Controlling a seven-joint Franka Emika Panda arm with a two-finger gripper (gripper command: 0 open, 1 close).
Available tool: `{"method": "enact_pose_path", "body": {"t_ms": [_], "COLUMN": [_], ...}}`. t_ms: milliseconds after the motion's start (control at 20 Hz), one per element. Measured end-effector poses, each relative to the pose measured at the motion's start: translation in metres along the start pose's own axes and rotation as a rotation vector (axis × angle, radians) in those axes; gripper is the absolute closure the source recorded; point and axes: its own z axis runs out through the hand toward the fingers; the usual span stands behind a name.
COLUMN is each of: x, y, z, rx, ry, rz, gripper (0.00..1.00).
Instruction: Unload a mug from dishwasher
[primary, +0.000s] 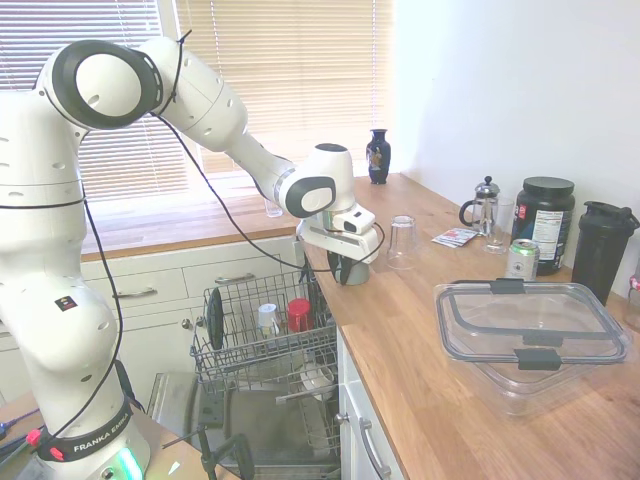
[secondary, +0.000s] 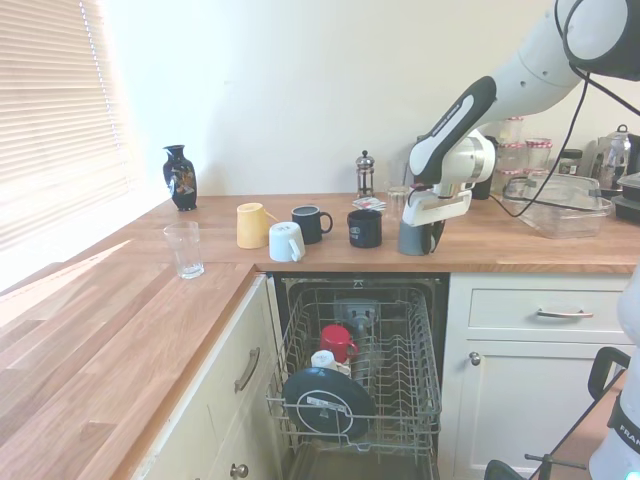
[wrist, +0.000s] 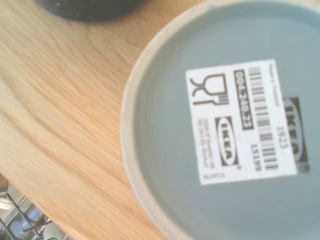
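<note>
The claw grips the upturned mug on the surface near its edge; release only once it rests flat, then lift straight up.

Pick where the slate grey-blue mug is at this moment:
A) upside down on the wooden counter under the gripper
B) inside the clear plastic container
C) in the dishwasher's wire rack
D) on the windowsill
A: the mug stands base-up on the counter above the dishwasher; the wrist view shows its labelled base over wood.
</note>
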Motion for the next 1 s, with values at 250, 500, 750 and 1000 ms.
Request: {"method": "enact_pose_path", "body": {"t_ms": [250,500,750,1000], "x": [0.004,0.005,-0.004,-0.032], "y": [0.005,0.005,0.009,0.023], "z": [-0.001,-0.013,-0.041,-0.095], "rx": [0.0,0.017,0.052,0.109], "ry": [0.003,0.019,0.045,0.103], "rz": [0.013,0.015,0.004,-0.023], "gripper": [0.0,0.0,0.0,0.0]}}
